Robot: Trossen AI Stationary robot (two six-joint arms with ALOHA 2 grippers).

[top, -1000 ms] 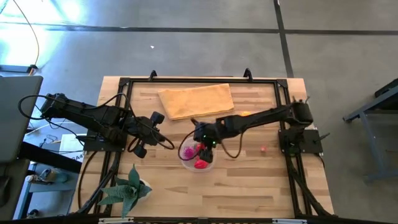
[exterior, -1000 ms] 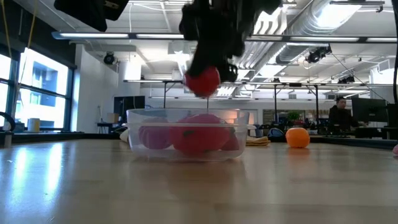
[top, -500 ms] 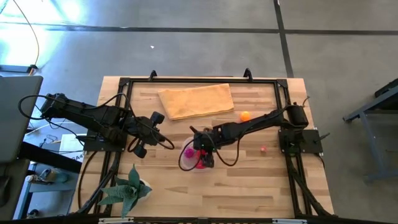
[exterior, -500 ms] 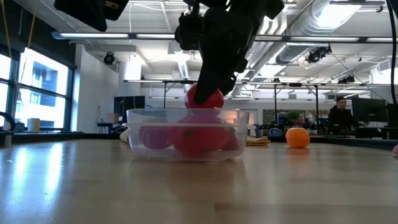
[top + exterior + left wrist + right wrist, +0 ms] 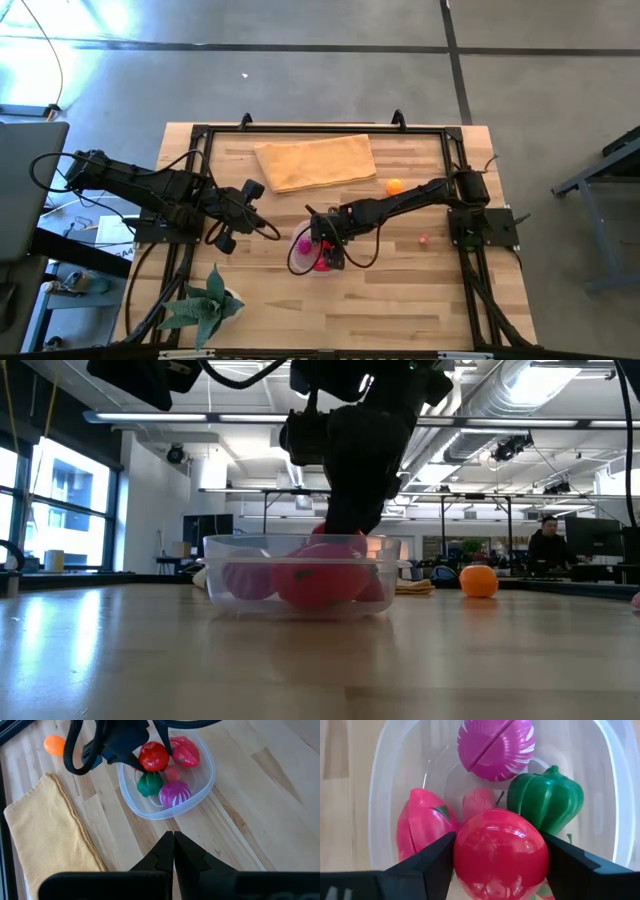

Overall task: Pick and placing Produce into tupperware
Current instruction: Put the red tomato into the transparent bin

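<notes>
Right arm reaches in from the table's right side toward the middle, its right gripper (image 5: 500,857) lowered into the clear round plastic tupperware container (image 5: 300,262), fingers (image 5: 427,862) clamped on either side of a shiny round red toy tomato (image 5: 500,852); in the low view the tomato sits about level with the container rim, under the dark gripper body. Left arm is parked at the table's left side, left gripper (image 5: 173,851) pinched fully together and empty, aimed at the container from a little way off. Already inside the container: a magenta-pink ribbed toy vegetable (image 5: 495,747), a green toy bell pepper (image 5: 547,800), a pink-red toy piece with a green mark (image 5: 420,827) and a small pale pink piece (image 5: 477,805) in the middle; the held tomato is just above and between these, close to the pepper and the pink-red piece. Container stands near the table centre, bare wood in front of it and to both sides. A tan folded cloth (image 5: 315,160) lies behind it toward the far edge, apart from it. A small orange toy fruit (image 5: 394,186) sits on the wood just beside the right arm's forearm; a tiny pink piece (image 5: 424,239) lies further right near the arm's base. A green spiky-leaved plant (image 5: 205,300) stands at the near left corner, well away from the container.
</notes>
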